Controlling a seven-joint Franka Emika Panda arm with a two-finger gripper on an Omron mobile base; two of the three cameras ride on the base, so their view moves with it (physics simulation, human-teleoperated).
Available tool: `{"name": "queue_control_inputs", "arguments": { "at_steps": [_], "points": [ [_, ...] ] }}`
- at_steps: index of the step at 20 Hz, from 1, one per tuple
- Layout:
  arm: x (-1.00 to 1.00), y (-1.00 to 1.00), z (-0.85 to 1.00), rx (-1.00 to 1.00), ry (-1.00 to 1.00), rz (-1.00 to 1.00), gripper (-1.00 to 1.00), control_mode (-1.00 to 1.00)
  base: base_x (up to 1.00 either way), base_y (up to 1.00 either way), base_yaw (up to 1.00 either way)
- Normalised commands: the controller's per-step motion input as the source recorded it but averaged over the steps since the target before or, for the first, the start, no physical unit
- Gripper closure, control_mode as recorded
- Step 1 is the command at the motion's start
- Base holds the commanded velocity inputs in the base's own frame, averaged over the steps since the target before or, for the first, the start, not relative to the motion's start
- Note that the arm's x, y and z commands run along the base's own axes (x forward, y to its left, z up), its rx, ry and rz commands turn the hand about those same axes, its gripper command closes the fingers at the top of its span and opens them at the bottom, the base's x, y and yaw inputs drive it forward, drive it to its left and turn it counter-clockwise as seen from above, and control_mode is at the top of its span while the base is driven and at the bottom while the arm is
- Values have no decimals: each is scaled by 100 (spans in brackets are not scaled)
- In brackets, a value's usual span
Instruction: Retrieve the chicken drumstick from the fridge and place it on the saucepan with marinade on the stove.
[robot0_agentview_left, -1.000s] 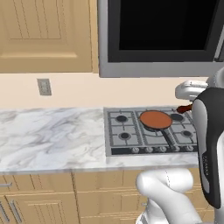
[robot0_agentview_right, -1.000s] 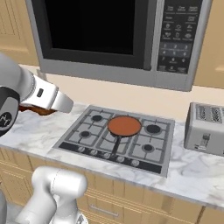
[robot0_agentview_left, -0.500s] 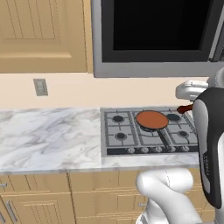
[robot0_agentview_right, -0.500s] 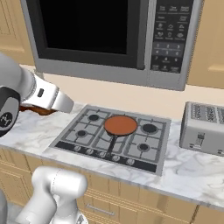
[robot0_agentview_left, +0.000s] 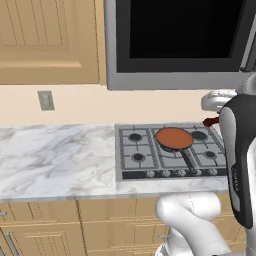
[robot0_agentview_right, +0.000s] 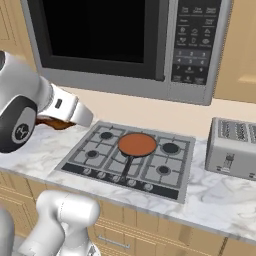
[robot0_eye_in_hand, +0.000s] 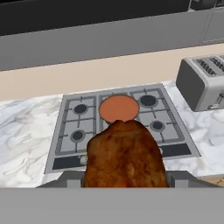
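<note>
The chicken drumstick (robot0_eye_in_hand: 124, 155), a reddish-brown lump, sits between my gripper's (robot0_eye_in_hand: 125, 178) fingers and hides most of them; the gripper is shut on it. It is held in the air in front of the stove (robot0_eye_in_hand: 70, 131). From the base it peeks out under my white hand, right of the stove (robot0_agentview_left: 145, 161) as drumstick (robot0_agentview_left: 210, 121) and left of the stove (robot0_agentview_right: 165, 177) as drumstick (robot0_agentview_right: 55, 123). The saucepan (robot0_agentview_left: 174, 138) (robot0_agentview_right: 136, 144) (robot0_eye_in_hand: 119, 108) rests on the middle of the stove with flat orange-brown marinade (robot0_eye_in_hand: 119, 107) inside, handle toward the front. The fridge is out of view.
A grey toaster (robot0_agentview_right: 235, 147) (robot0_eye_in_hand: 201, 83) stands on the marble counter (robot0_agentview_left: 55, 160) right of the stove. A microwave (robot0_agentview_left: 175, 45) (robot0_agentview_right: 125, 40) hangs low over the cooktop. Wooden cabinets flank it; a wall outlet (robot0_agentview_left: 46, 100) is at the left.
The whole picture has slid a little to the left, so the camera has moved with the base. The arm has moved a little with the drumstick in its grip.
</note>
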Motion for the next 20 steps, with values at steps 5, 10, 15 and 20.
{"name": "queue_control_inputs", "arguments": {
  "at_steps": [5, 10, 15, 20],
  "points": [
    [15, -66, -30, 3, 2, 2, 100, -100, 0, 0, 0],
    [17, -36, -52, 0, 3, 3, 100, -100, 0, 0, 0],
    [23, -3, -56, 0, 5, 2, 100, -100, 0, 0, 0],
    [31, -2, -48, 0, 0, 1, 100, -100, 0, 0, 0]
  ]
}}
